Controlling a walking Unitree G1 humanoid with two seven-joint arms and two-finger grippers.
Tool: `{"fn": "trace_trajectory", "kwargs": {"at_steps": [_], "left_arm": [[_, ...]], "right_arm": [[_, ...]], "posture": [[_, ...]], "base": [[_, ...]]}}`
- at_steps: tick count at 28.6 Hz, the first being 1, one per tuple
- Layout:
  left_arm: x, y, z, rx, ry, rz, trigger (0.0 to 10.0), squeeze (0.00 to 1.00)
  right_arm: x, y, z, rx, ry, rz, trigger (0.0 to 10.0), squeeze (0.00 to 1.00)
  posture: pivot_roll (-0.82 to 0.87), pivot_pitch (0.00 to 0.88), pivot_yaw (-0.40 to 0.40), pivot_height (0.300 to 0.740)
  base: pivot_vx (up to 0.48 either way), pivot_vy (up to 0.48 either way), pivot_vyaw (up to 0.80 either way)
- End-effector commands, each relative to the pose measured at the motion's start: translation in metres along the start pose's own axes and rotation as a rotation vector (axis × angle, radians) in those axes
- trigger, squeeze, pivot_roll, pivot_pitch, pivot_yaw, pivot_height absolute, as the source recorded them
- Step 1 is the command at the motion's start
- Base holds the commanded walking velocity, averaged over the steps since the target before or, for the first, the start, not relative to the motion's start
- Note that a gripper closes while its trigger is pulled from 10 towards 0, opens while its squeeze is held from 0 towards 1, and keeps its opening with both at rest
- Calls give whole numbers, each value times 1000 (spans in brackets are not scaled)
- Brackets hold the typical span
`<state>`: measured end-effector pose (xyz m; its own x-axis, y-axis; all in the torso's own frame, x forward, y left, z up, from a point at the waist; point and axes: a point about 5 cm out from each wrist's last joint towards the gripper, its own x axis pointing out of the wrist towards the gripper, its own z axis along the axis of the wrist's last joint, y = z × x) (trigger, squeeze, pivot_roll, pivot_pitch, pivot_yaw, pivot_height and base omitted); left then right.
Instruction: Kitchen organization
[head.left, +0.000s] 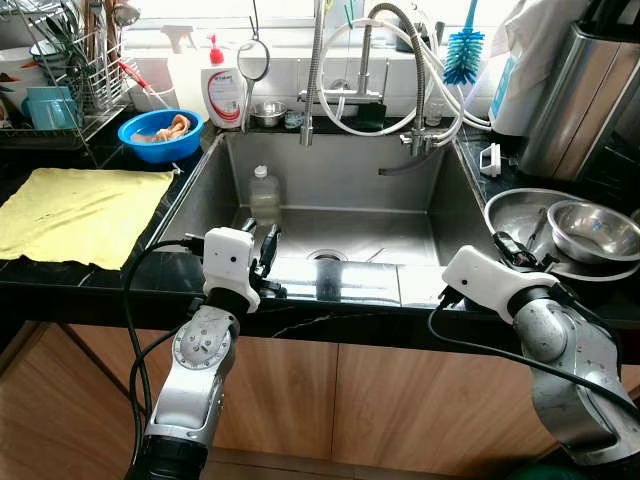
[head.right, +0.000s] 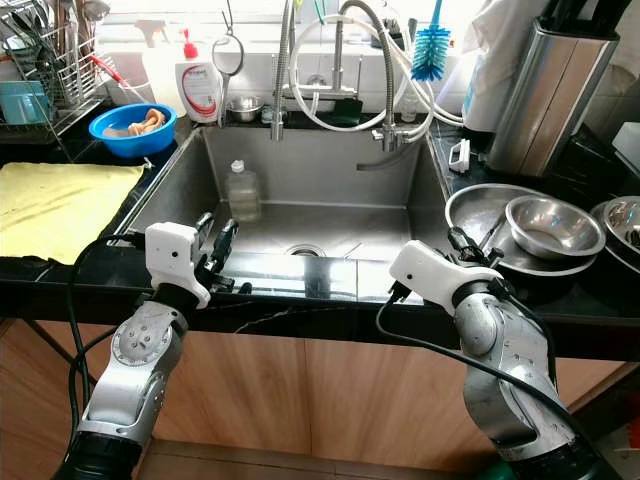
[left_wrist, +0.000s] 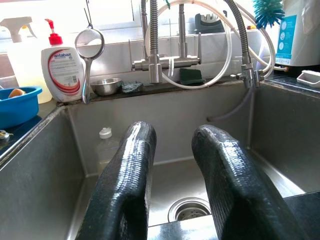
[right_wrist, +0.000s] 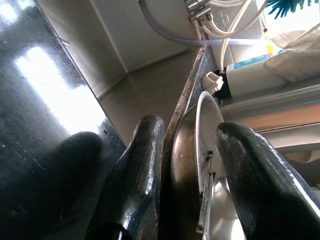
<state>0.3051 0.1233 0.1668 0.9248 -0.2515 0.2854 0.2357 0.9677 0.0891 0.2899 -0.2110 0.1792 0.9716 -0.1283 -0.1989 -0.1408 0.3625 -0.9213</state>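
Steel bowls (head.left: 592, 230) are sitting nested in a wide pan (head.left: 520, 208) on the bench (head.left: 120, 275) right of the sink (head.left: 340, 190), seemingly awaiting sorting. The right claw (head.left: 512, 250) is hovering at the pan's rim, fingers apart, gripping nothing. The left claw (head.left: 262, 250) is poised over the sink's front edge, likewise spread and empty, facing a plastic bottle (head.left: 264, 196).

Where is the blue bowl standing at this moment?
In the left eye view, the blue bowl stands on the counter left of the sink, between the dish rack and the soap bottle.
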Motion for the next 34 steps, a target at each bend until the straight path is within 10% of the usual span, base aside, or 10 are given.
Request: {"fn": "trace_trajectory", "kwargs": {"at_steps": [1,34], "left_arm": [[1,-1,1,-7,-6,-7,10000,0],[0,-1,-2,-13,3,-3,10000,0]], "right_arm": [[-3,-4,3,-16,-3,-7,10000,0],[-3,-14,-4,-78,62,-63,10000,0]], "posture": [[-110,5,46,740],[-110,3,44,740]], "base": [[0,0,0],[0,0,0]]}}
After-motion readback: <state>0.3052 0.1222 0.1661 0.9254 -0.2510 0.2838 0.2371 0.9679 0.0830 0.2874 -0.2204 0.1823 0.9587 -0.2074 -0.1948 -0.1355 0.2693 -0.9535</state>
